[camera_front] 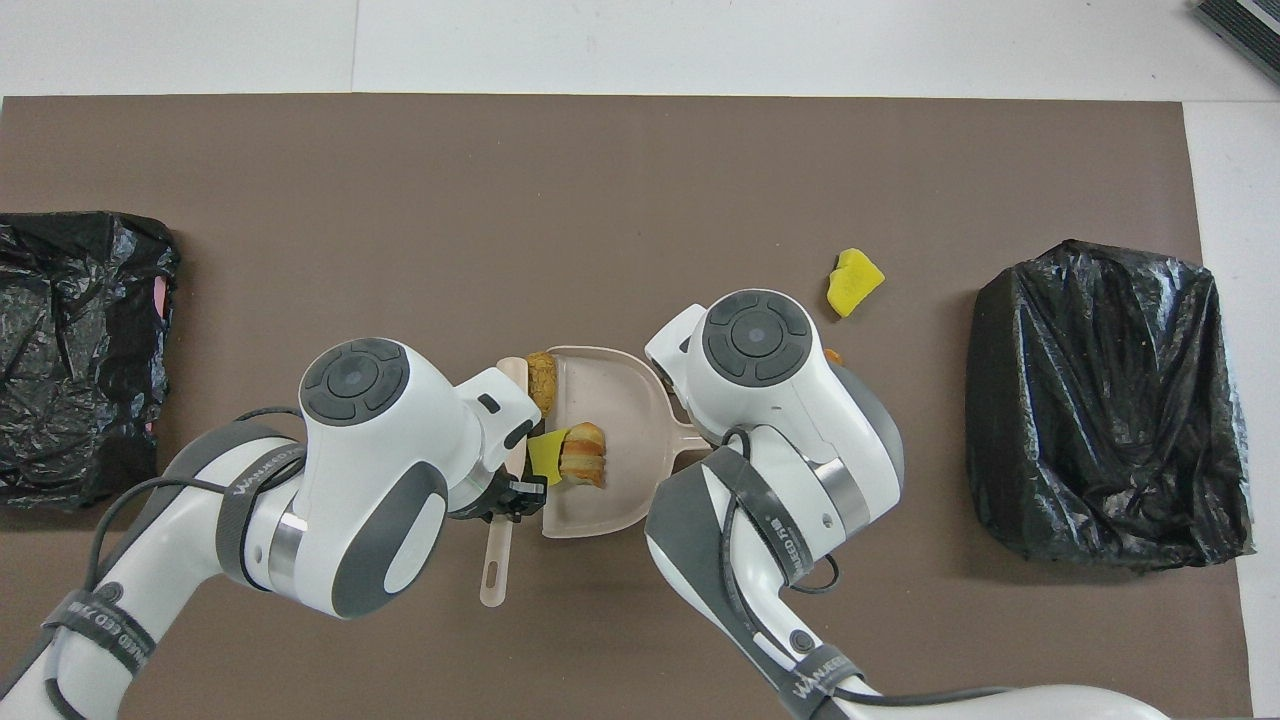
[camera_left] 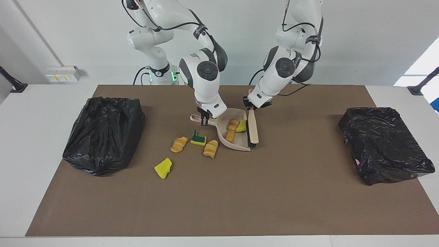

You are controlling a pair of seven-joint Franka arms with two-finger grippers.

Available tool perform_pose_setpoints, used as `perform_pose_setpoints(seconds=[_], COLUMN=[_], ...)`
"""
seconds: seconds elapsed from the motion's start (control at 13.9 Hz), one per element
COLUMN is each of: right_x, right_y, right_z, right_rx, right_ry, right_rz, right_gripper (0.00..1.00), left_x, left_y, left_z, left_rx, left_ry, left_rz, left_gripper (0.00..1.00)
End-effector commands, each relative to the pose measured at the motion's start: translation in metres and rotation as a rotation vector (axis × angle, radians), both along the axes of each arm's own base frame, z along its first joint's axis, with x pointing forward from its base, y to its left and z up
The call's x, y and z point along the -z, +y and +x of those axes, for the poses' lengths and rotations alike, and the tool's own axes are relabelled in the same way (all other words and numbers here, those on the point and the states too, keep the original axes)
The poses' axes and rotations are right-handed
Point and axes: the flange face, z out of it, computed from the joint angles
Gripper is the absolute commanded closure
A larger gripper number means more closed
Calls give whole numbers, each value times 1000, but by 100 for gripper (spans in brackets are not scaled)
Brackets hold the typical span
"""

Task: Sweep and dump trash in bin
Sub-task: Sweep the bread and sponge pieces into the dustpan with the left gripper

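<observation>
My right gripper (camera_left: 204, 119) is shut on the handle of the beige dustpan (camera_left: 223, 135), which rests on the brown mat. My left gripper (camera_left: 252, 106) is shut on the beige brush (camera_left: 253, 128), whose bristles stand at the pan's open edge. In the pan lie two croissant pieces (camera_left: 232, 130) and a yellow sponge chunk (camera_left: 241, 126); they also show in the overhead view (camera_front: 583, 453). On the mat beside the pan, toward the right arm's end, lie a croissant piece (camera_left: 211, 148), a green-yellow sponge (camera_left: 198, 139), another croissant piece (camera_left: 179, 144) and a yellow sponge (camera_left: 163, 168).
A bin lined with a black bag (camera_left: 103, 133) stands at the right arm's end of the mat. A second one (camera_left: 384, 144) stands at the left arm's end. The brown mat (camera_left: 240, 206) stretches bare from the trash to its edge farthest from the robots.
</observation>
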Motion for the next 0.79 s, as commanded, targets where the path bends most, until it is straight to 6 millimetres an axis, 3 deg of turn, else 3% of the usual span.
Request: perform_pose_setpoints(seconds=[0.0, 0.36, 0.57, 0.72], right_x=[0, -8, -15, -20], right_y=[2, -7, -26, -36], right_z=[-8, 4, 13, 17], right_rx=[16, -6, -20, -28], right_ry=[-9, -8, 2, -2], right_rz=[22, 60, 101, 107], right_gripper=[100, 100, 100, 100], left_x=[-1, -3, -4, -15], left_y=[-5, -4, -5, -4], left_z=[-10, -10, -14, -14], left_rx=[-15, -21, -33, -76], left_ry=[-19, -19, 8, 14], left_rz=[-42, -46, -33, -27], left_gripper=[100, 100, 100, 100])
